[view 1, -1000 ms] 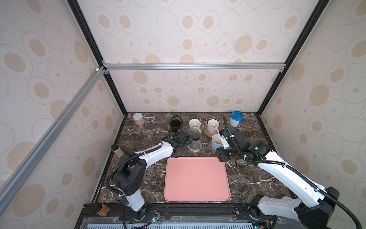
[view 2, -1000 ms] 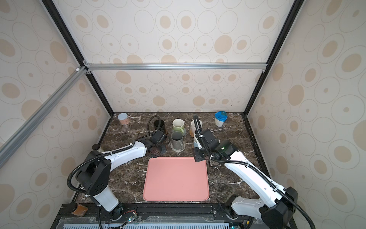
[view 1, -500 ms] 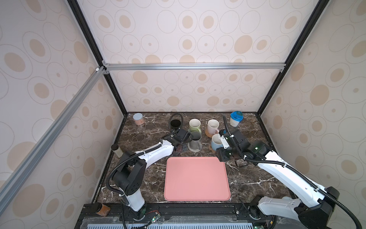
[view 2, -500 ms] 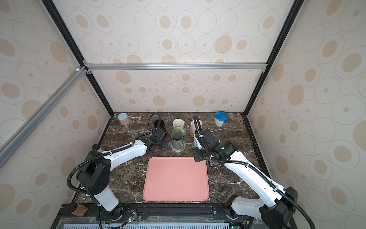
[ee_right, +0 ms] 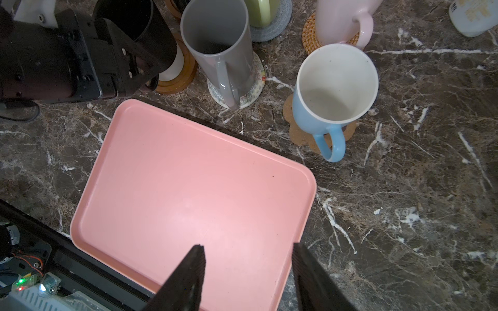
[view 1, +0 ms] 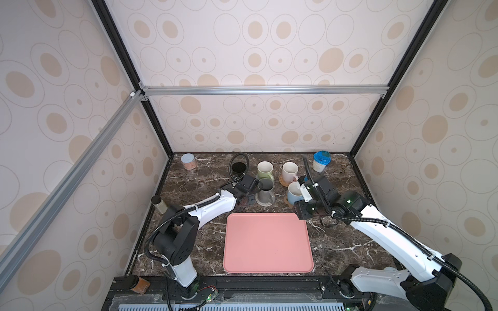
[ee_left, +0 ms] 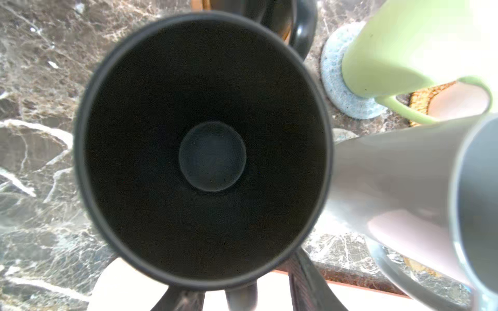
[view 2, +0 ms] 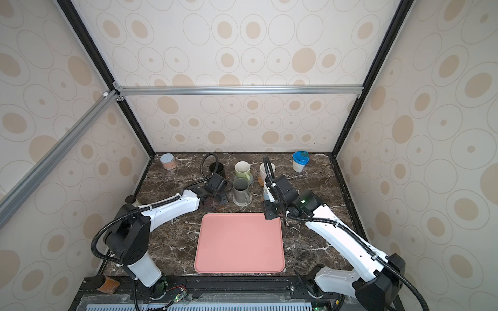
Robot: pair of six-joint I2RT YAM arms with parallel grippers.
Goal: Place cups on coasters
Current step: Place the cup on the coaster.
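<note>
Right gripper (ee_right: 246,246): jaws parted, empty, over pink tray (view 1: 268,242).
Light blue mug (ee_right: 335,86): on paw coaster (ee_right: 299,132).
Grey mug (ee_right: 237,64): on pale speckled coaster (ee_right: 256,86).
Left gripper (ee_left: 241,293): jaws spread, flanking handle of black mug (ee_left: 213,156) — mug on brown disc (ee_right: 175,83).
Green mug (ee_left: 382,62): on crochet round (ee_left: 336,91).

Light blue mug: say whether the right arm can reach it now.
Probably yes. The right arm holds its jaws open and empty over the pink tray; the light blue mug, on its paw coaster, turns its handle toward them, with bare marble between.
</note>
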